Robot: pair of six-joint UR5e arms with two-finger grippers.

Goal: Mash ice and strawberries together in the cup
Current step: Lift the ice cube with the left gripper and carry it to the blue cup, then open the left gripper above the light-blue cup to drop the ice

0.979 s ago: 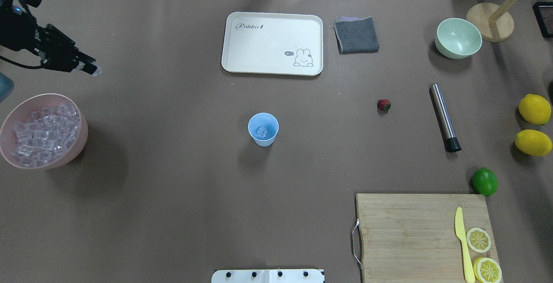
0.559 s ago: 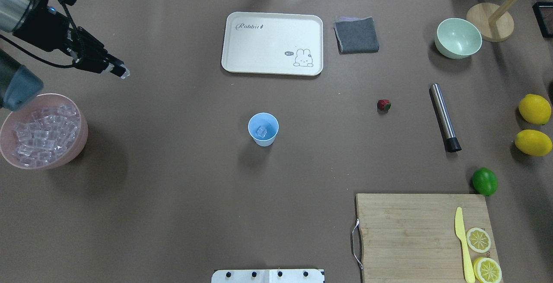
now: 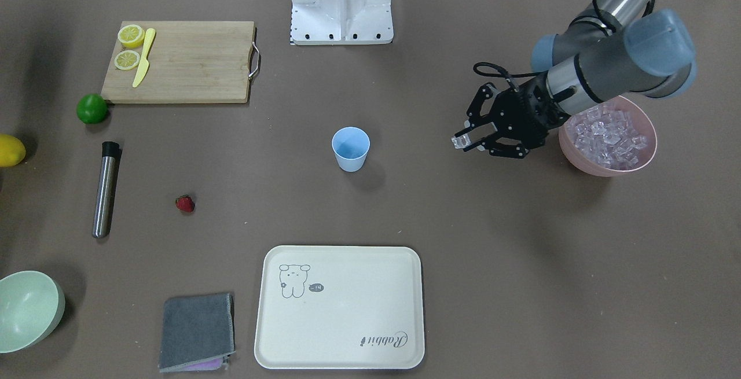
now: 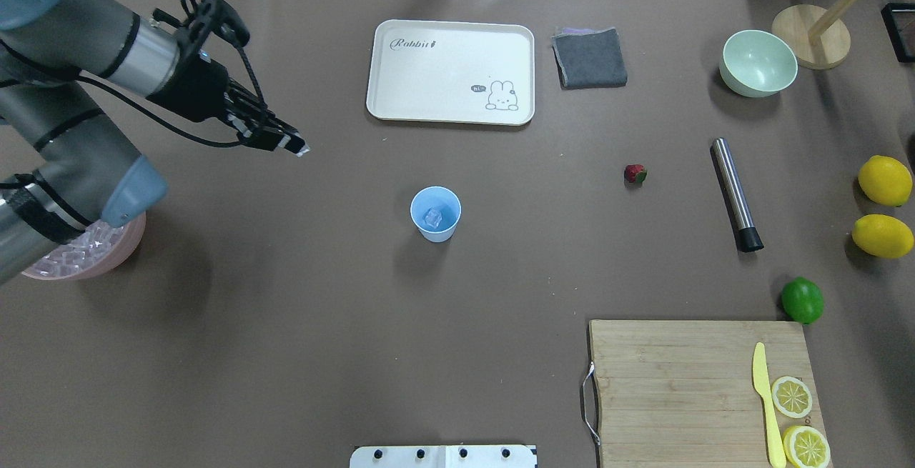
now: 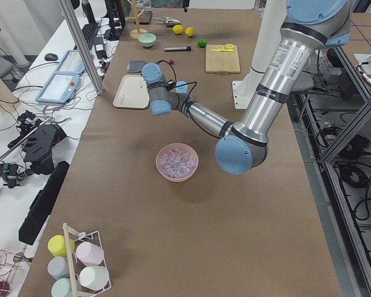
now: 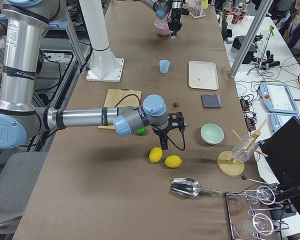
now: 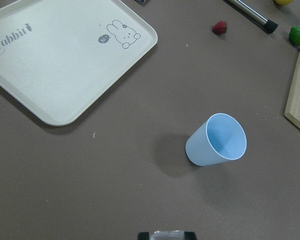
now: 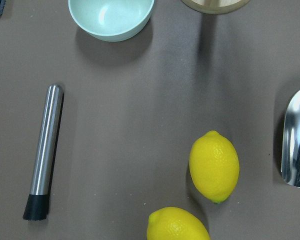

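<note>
The light blue cup (image 4: 435, 214) stands upright mid-table with one clear ice cube (image 4: 433, 218) inside. My left gripper (image 4: 293, 148) hangs left of the cup and a little farther back, shut on another small ice cube (image 3: 461, 142). In the left wrist view the cup (image 7: 217, 140) lies ahead of the gripper (image 7: 167, 234). More ice fills the pink bowl (image 3: 608, 136) behind the arm. The red strawberry (image 4: 635, 173) lies on the table right of the cup. My right gripper (image 6: 164, 137) shows only in the exterior right view, near the lemons; it is open.
A steel muddler (image 4: 736, 193) lies right of the strawberry. A cream tray (image 4: 450, 71), a grey cloth (image 4: 590, 57) and a pale green bowl (image 4: 758, 62) sit at the back. Two lemons (image 4: 885, 181), a lime (image 4: 802, 300) and a cutting board (image 4: 686, 389) with knife occupy the right.
My left arm has swung right from the table's left edge toward the cup, carrying the ice cube. The cup, the strawberry and everything else stay in place.
</note>
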